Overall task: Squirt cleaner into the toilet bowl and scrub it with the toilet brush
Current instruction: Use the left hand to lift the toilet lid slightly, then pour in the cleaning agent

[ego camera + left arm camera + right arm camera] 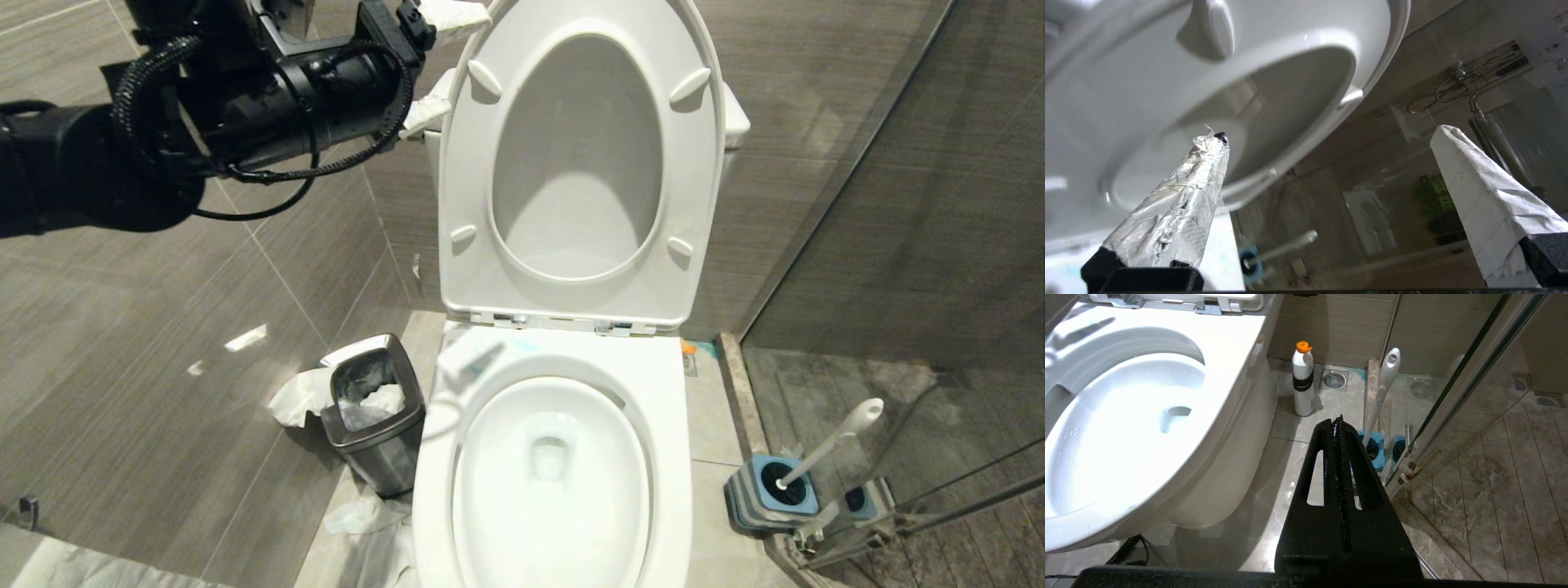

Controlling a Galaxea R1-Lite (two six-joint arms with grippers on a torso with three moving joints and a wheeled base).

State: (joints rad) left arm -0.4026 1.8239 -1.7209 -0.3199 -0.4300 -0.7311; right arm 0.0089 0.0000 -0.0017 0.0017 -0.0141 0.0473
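Toilet bowl (563, 457): open in front of me, seat (571, 163) raised, no blue visible in the water.
Toilet brush (833, 441): parked in its holder (771, 490), right of the bowl.
Cleaner bottle (1303, 379): on the floor beside the bowl.
Left gripper (429, 61): jaws spread wide, empty, beside the raised seat.
Right gripper (1337, 428): closed, empty, near the brush.
Risk: I judge the left arm could knock the seat down.

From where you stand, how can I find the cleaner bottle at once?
Start at the toilet. On the floor beside its base, near the back wall, stands the bottle. It is white with a black band and an orange cap; the brush nearby is slimmer and leans.
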